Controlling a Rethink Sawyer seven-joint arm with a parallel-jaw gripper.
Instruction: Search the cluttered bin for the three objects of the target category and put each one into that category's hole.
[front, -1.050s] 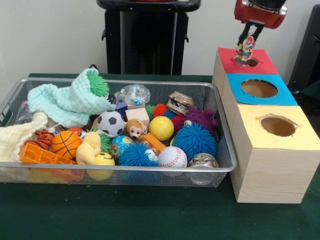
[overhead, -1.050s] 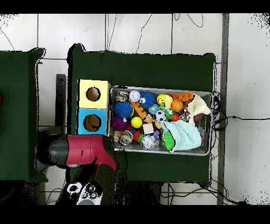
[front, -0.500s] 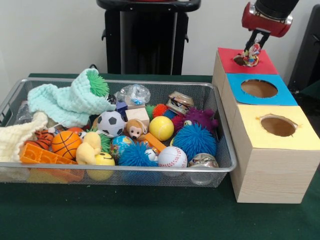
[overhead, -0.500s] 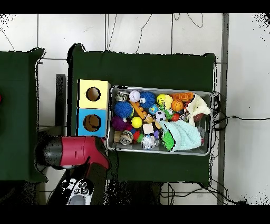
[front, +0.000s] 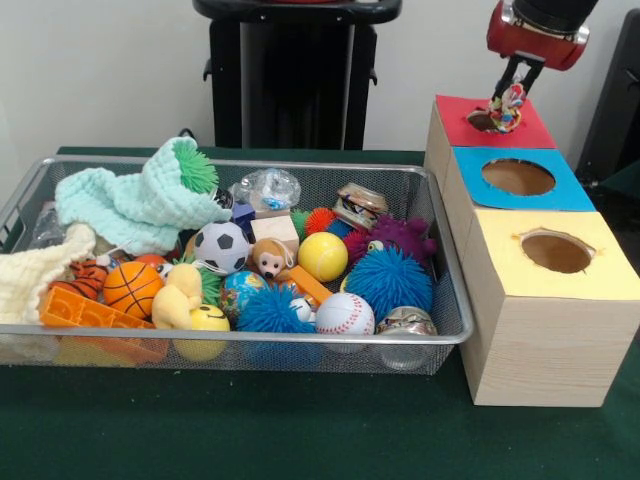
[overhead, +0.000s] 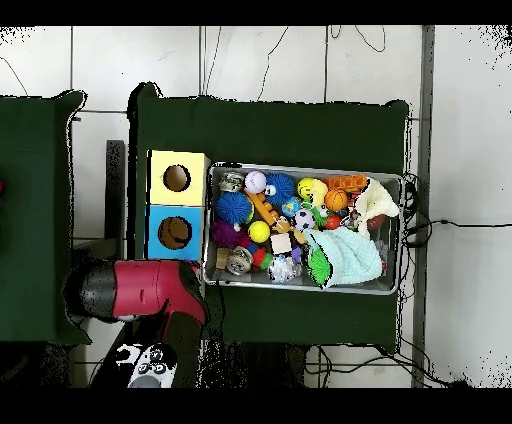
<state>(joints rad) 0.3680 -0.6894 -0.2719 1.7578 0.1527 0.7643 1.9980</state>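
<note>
My gripper (front: 513, 88) hangs over the red box top (front: 495, 122), and a small multicoloured toy (front: 507, 108) between its fingers sits right above the hole, filling that gap. Nearer the camera from it, the blue hole (front: 518, 177) and yellow hole (front: 556, 252) lie open. Off to its side, the wire bin (front: 250, 340) is packed full; I see open air only above the pile.
</note>
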